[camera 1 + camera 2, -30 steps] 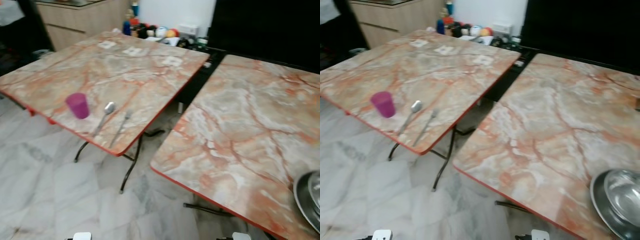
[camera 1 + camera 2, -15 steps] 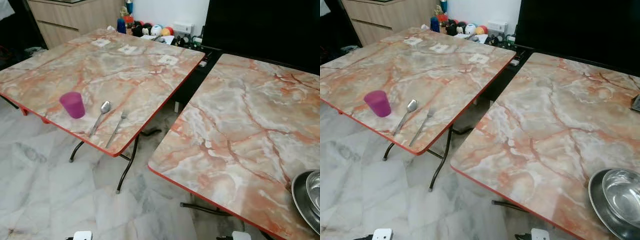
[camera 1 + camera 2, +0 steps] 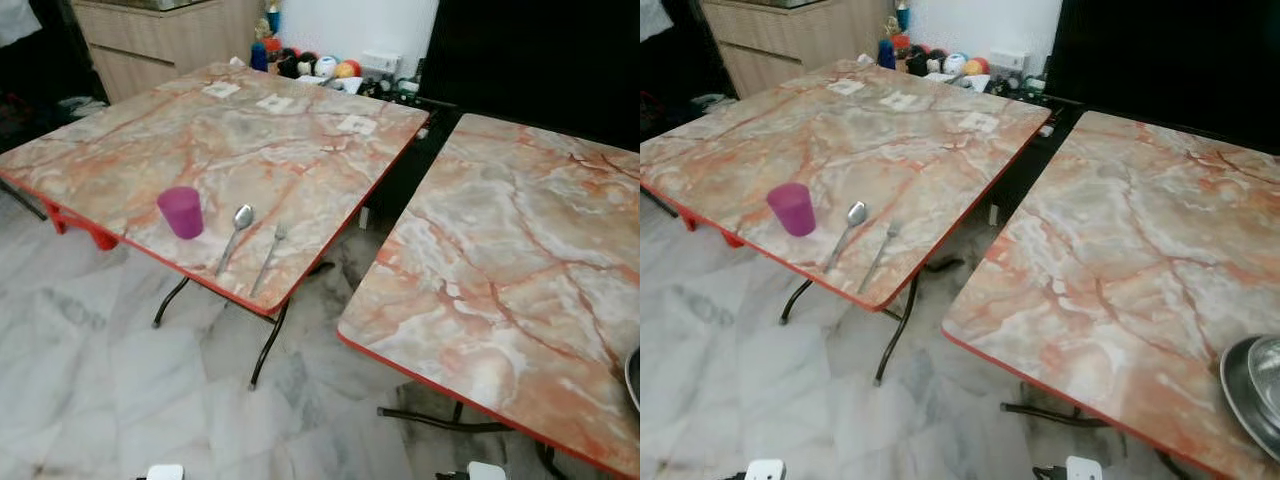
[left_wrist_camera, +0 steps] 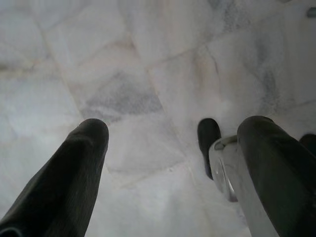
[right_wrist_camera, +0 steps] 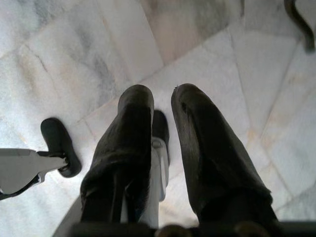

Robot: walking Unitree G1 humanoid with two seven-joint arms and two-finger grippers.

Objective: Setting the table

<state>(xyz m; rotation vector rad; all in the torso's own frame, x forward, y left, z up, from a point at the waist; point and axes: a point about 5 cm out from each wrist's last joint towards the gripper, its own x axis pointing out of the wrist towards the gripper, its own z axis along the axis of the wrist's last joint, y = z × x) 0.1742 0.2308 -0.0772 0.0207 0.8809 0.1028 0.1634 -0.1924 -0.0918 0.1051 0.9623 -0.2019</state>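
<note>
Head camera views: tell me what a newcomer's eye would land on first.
Two marble-patterned tables with red edges stand side by side on a pale marble floor. On the left table, near its front edge, a purple cup stands beside a spoon and a fork. A steel bowl sits at the right table's front edge.

Two worktops, a handful of tableware

Counted: two marble-patterned worktops, left worktop (image 3: 250,140) and right worktop (image 3: 520,260); one purple cup (image 3: 181,212), one spoon (image 3: 234,235), one fork (image 3: 268,258); three white squares (image 3: 275,102) on the left worktop; two steel dishes (image 3: 1255,395); two tools, left tool (image 4: 173,143) and right tool (image 5: 162,106).
</note>
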